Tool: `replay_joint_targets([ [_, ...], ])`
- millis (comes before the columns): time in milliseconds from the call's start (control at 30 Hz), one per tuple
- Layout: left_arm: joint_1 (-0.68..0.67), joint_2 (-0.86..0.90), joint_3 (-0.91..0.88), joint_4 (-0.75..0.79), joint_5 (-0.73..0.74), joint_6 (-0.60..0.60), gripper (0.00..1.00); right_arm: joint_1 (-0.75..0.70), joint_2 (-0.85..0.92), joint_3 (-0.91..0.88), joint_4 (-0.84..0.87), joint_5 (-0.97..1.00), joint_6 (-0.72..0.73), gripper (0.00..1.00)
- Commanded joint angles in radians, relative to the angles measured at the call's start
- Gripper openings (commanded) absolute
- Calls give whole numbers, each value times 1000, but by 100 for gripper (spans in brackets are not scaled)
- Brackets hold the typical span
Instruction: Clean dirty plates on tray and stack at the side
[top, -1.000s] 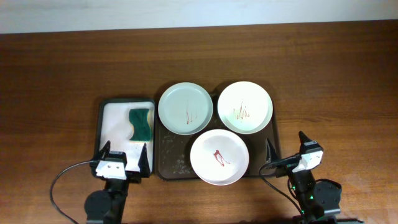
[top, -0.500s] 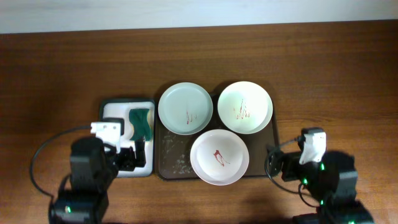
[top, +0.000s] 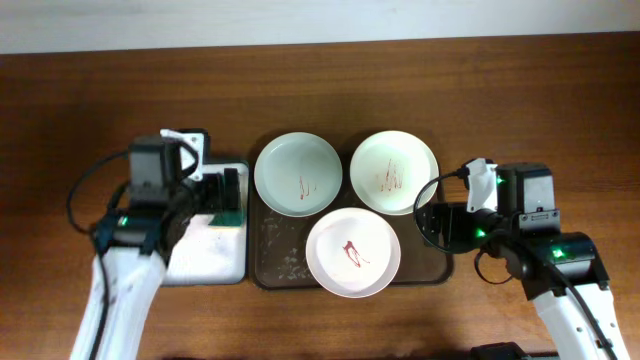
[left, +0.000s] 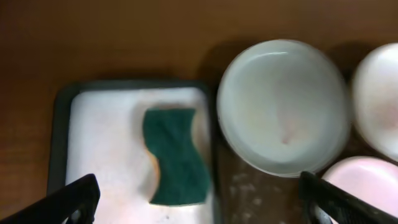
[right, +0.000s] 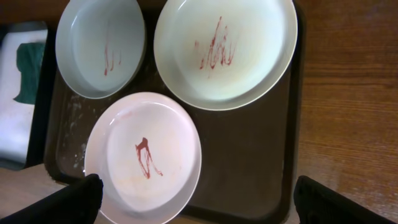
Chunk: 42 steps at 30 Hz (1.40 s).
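Both arms have swung forward from the six o'clock edge of the bench (top: 520, 90). The left tool (top: 222, 190), spread, points down over the green wavy sponge (left: 174, 155) at nine o'clock; the right tool (top: 435, 225), also spread, waits at three. The pale green round plate (top: 298, 173), cream round plate (top: 393, 172) and pinkish-white round plate (top: 352, 252) lie sauce-streaked on the dark brown rectangular tray (top: 275, 258). We judge sponge pickup next: descend, close.
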Motion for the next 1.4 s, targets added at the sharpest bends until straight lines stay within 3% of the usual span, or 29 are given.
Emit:
replay_joint_targets([
  [0, 6, 180, 14, 31, -88, -108, 100, 5, 2, 15, 3, -16, 5, 99],
  [133, 6, 381, 14, 122, -24, -166, 99, 5, 2, 15, 3, -16, 5, 99],
  [267, 6, 484, 14, 150, -29, -178, 86, 5, 2, 15, 2, -16, 5, 99],
  [333, 6, 500, 14, 161, -43, -185, 86, 5, 2, 15, 2, -16, 5, 99],
  [400, 6, 506, 13, 164, -46, -185, 72, 5, 2, 15, 2, -16, 5, 99],
  [467, 6, 517, 12, 164, -46, -185, 70, 5, 2, 15, 2, -16, 5, 99],
  [533, 6, 540, 12, 163, -45, -185, 61, 5, 2, 15, -2, -16, 5, 99],
  [600, 6, 561, 12, 158, -46, -185, 51, 5, 3, 15, -9, -16, 5, 99],
  [633, 6, 571, 12, 158, -45, -185, 41, 5, 5, 15, -13, -16, 5, 99],
  [700, 6, 581, 12, 143, -46, -185, 0, 5, 11, 15, -22, -16, 5, 99],
  [933, 6, 462, 89, -22, -42, -188, 0, 16, 140, 14, -96, -40, -34, 98],
  [1067, 6, 427, 82, -129, -43, -188, 0, 102, 300, 13, -90, -50, -41, 91],
  [1267, 6, 427, 67, -132, -42, -188, 0, 172, 587, 13, 16, -51, -40, 59],
  [1367, 6, 427, 67, -128, -42, -188, 0, 177, 698, 13, 63, -55, -40, 36],
])
